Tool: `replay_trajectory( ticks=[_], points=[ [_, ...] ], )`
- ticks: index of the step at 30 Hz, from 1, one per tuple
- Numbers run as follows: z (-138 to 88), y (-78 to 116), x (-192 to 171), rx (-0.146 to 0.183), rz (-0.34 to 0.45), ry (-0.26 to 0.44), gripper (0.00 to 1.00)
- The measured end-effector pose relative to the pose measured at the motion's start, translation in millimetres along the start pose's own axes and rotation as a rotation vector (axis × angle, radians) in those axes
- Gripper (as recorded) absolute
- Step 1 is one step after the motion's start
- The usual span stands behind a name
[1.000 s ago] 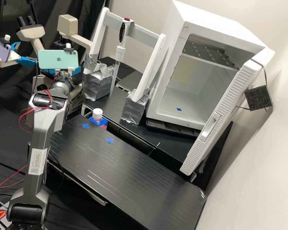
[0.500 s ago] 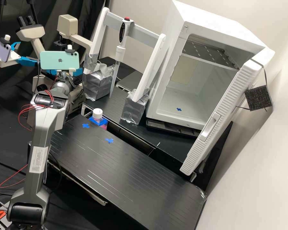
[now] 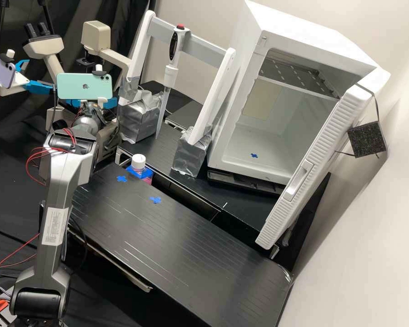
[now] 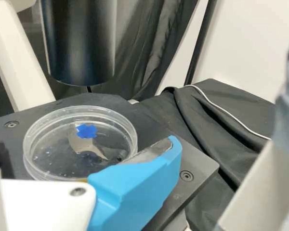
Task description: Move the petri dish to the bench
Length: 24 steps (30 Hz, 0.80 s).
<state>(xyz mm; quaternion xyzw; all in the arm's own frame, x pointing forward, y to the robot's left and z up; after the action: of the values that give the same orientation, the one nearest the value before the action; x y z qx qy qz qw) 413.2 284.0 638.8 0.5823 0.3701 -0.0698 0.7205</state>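
Note:
At the left of the high view the gripper (image 3: 110,103), bright blue behind the green phone, is by the cream microscope. In the wrist view, the petri dish (image 4: 82,166), clear, round and shallow, lies flat on the black stage (image 4: 192,166) under a dark cylinder. Beside the dish is the gripper (image 4: 137,180), open; one blue finger covers a bit of the near rim, its grey pad bare. Whether it touches the dish, I cannot tell. The black bench (image 3: 168,245) has two blue tape crosses.
A white-capped bottle (image 3: 138,162) stands at the bench's rear edge. Behind it are a pipette (image 3: 170,72) on a white stand and an open white incubator (image 3: 259,154). The microscope's head (image 3: 96,36) rises behind the wrist; a second arm is at far left.
Over the last second the wrist with the green phone has shifted slightly right and turned a little. Between the last two high views it is nearly still.

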Motion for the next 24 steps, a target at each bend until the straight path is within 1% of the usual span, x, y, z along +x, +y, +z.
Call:
replay_trajectory(
  ticks=[3, 11, 16, 24],
  points=[
    [-0.7, -0.5, 0.1, 0.0, -0.001, 0.001, 0.0],
    [0.4, -0.1, 0.1, 0.04, 0.004, -0.01, 0.0],
    [2.5, -2.4, 1.6, 0.053, 0.0, -0.016, 0.0],
    [4.5, -5.0, 3.3, 0.055, -0.006, -0.018, 0.0]
  ],
)
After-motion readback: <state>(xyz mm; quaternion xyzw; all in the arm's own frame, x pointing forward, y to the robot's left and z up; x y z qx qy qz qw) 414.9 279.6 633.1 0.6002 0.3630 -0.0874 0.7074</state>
